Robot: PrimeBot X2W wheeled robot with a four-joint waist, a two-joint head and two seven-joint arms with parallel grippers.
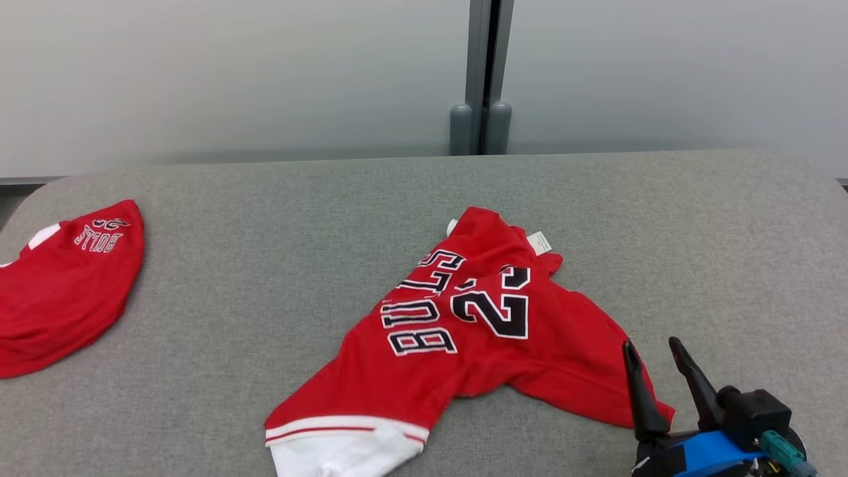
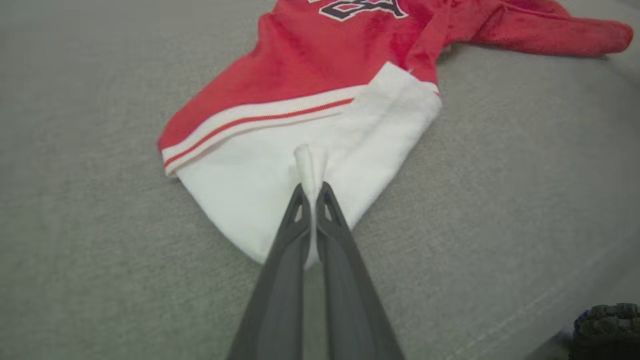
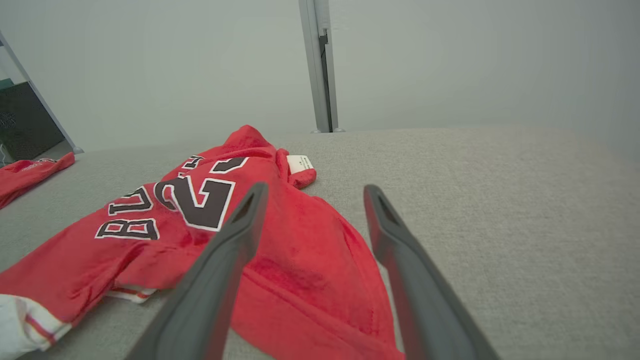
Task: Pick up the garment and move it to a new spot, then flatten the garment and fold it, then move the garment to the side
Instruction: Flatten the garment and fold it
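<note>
A red garment (image 1: 464,338) with black lettering and a white cuff end lies crumpled on the grey table (image 1: 265,265), right of the middle. The left wrist view looks along my left gripper (image 2: 312,187), which is shut on a pinch of the garment's white end (image 2: 280,165). At the garment's near right edge stands my right gripper (image 1: 652,348), open, fingers pointing up. In the right wrist view that gripper (image 3: 315,192) hovers just above the red fabric (image 3: 300,260) with nothing between its fingers.
A second red garment (image 1: 59,291) lies at the table's left edge. A grey post (image 1: 483,73) rises behind the table's far edge, before a pale wall. Bare grey table surface (image 1: 729,252) spreads to the right of the garment.
</note>
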